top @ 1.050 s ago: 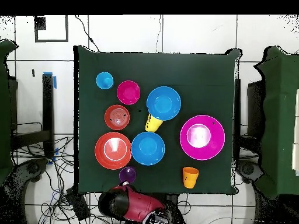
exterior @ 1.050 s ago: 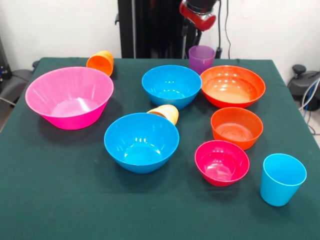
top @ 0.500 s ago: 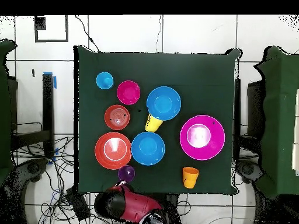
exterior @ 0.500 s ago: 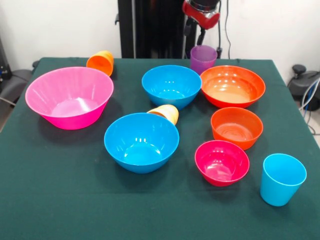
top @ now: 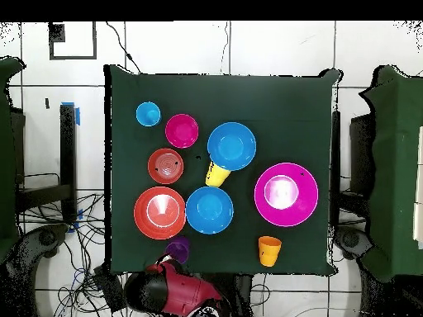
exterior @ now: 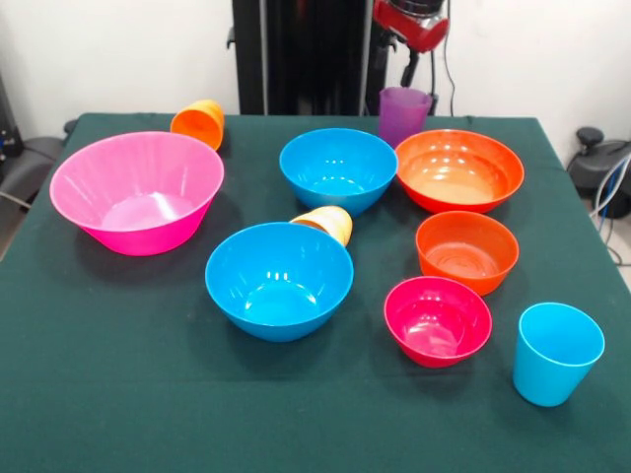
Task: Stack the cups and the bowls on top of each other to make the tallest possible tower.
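Observation:
The translucent purple cup [exterior: 404, 115] [top: 177, 248] stands upright at the table's far edge, beside the wide orange-red bowl [exterior: 458, 169] [top: 159, 213]. My gripper [exterior: 407, 71] [top: 170, 264] hangs just behind and above the cup, and its grip cannot be made out. Two blue bowls [exterior: 337, 169] [exterior: 279, 281], the large pink bowl [exterior: 136, 192], the small orange bowl [exterior: 466, 251] and the magenta bowl [exterior: 437, 320] sit apart, mouths up. The light blue cup [exterior: 556, 353] stands upright. The orange cup [exterior: 199, 123] and the yellow-orange cup [exterior: 325, 224] lie on their sides. No tower is in view.
A dark green cloth [exterior: 118, 394] covers the table. Cables and a black post [exterior: 296, 54] stand behind the far edge. The yellow-orange cup leans against the nearer blue bowl.
The arm's end and the purple cup have shifted a little right in the front view, toward the table's far edge. Everything else has stayed put.

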Controlling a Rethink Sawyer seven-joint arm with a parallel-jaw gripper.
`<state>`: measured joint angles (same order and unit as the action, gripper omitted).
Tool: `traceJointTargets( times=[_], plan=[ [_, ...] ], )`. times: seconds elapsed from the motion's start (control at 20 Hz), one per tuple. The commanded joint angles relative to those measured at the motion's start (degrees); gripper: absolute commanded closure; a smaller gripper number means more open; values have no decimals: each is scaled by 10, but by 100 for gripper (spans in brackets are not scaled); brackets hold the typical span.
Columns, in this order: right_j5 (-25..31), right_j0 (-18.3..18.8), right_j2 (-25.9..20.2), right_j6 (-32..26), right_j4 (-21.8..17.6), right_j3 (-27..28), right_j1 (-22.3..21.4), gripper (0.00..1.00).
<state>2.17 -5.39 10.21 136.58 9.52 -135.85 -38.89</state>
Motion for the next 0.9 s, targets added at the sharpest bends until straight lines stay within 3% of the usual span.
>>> traceJointTargets(
  times=[0.05,0.55,0.9],
  plan=[
    [-25,15,-65,118,38,11,50,0],
    [-35,40,-77,104,24,15,62,0],
    [-47,36,-78,108,25,18,74,0]
  ],
)
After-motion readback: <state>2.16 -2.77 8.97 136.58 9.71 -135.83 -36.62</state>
